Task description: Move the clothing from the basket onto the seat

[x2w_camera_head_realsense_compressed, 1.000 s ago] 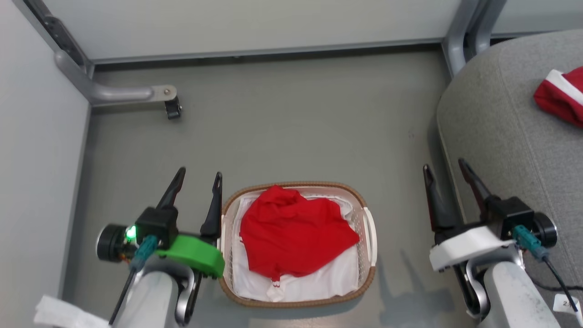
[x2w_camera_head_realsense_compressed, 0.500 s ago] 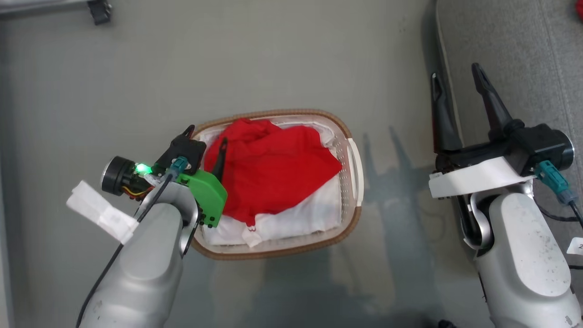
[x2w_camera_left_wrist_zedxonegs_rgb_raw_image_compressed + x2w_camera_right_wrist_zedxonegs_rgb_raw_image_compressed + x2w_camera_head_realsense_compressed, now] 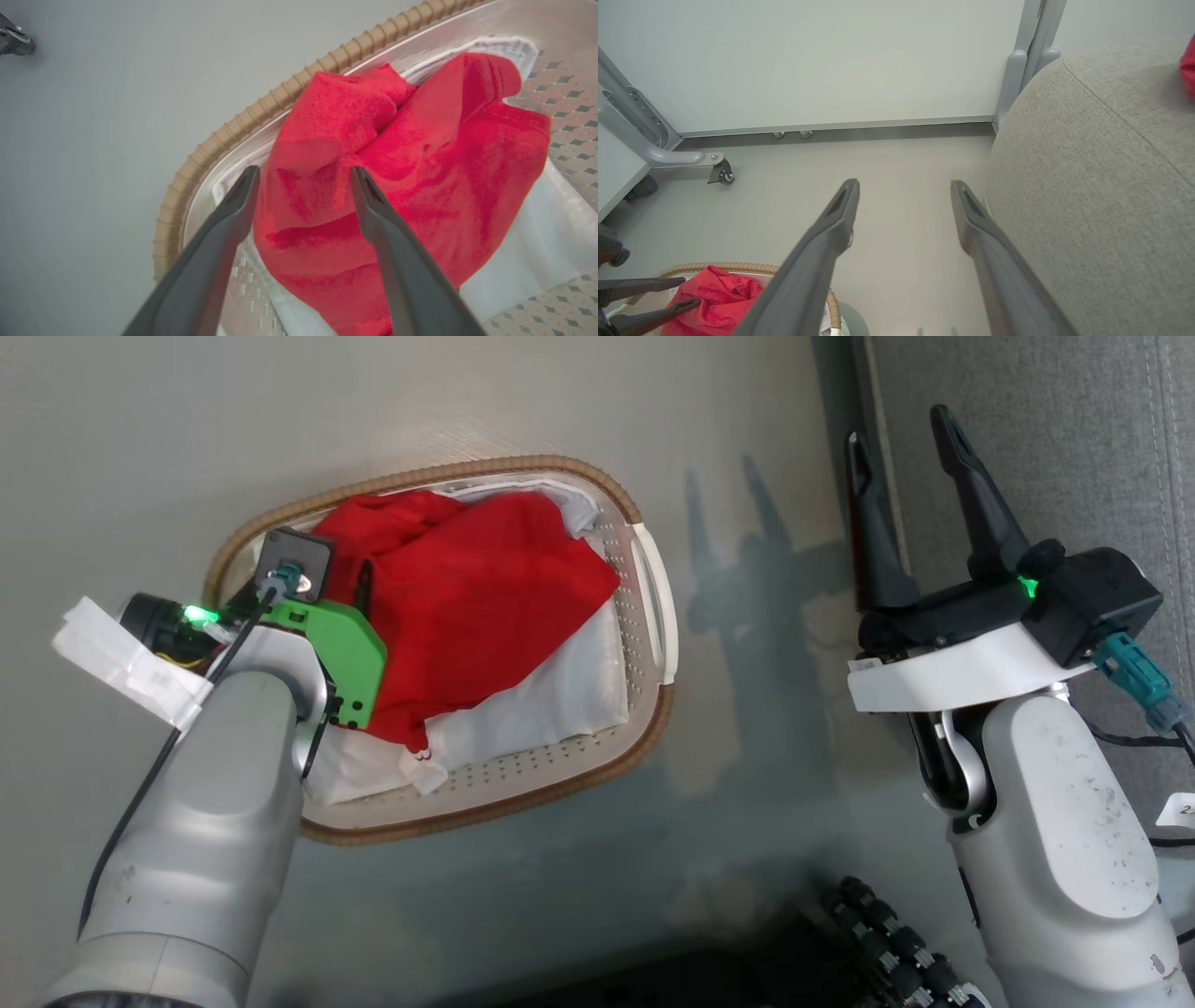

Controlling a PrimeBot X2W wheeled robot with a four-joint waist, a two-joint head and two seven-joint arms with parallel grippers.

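The left pincer [image 3: 304, 172] hangs over the far-left end of the basket [image 3: 665, 705], pointing down into it. Its two dark fingers are spread wide, with nothing pinched between them. They straddle a raised fold of the red garment [image 3: 476, 597]: one finger lies over the cloth and the other sits at its edge, above the white liner [image 3: 551, 709] and just inside the brown rim. Whether the tips actually touch the fabric cannot be told from the left wrist view.

The red garment lies crumpled in the basket, covering most of the liner, and the basket stands on the grey floor [image 3: 467, 392].

The right pincer [image 3: 896, 427] is held up over the floor at the edge of the grey seat [image 3: 1055, 448], well apart from the basket. Its fingers are spread just as wide and hold nothing. In the right wrist view, a second red piece [image 3: 1189, 65] lies on the seat at the far right edge.
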